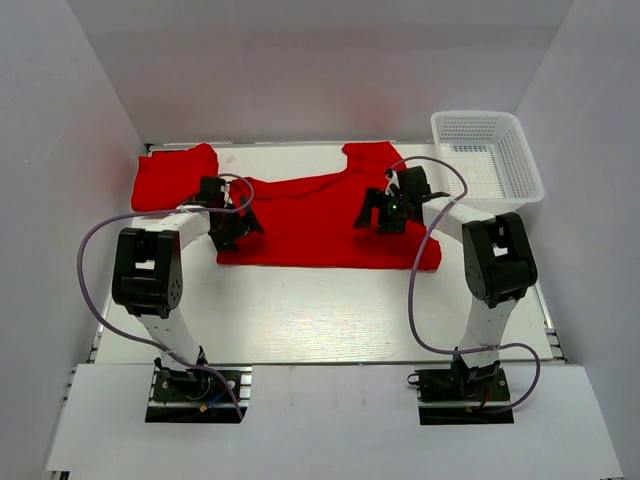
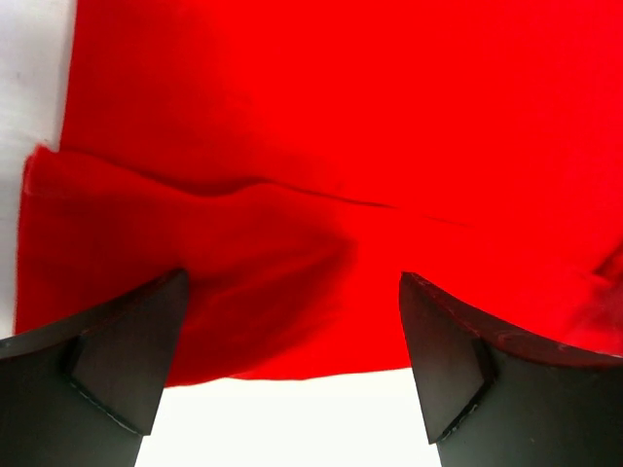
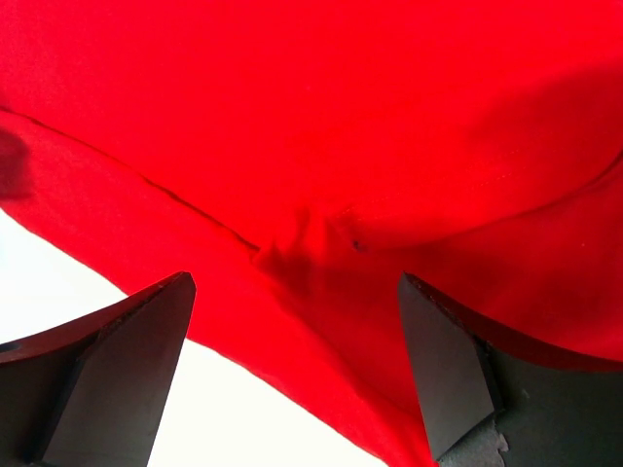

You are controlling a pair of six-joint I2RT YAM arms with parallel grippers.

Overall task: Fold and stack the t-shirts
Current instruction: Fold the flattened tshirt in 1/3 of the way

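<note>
1. Left gripper (image 2: 292,287): jaws were spread wide with nothing pinched. Red cloth lay under the gap, with a soft fold ridge running across it. Its near hem ended on the white table (image 2: 292,428).
2. Right gripper (image 3: 294,287): jaws were also spread and empty. Beneath them a seam crossed the cloth diagonally, with a small pucker beside it.
3. T-shirt (image 1: 310,225): plain bright red, no print. It lay flat across the far half of the table, beside a folded t-shirt at far left, one sleeve at the far edge. The grippers hovered over its left and right parts.
4. White mesh basket (image 1: 532,180): stood at the far right, apart from the shirt.
</note>
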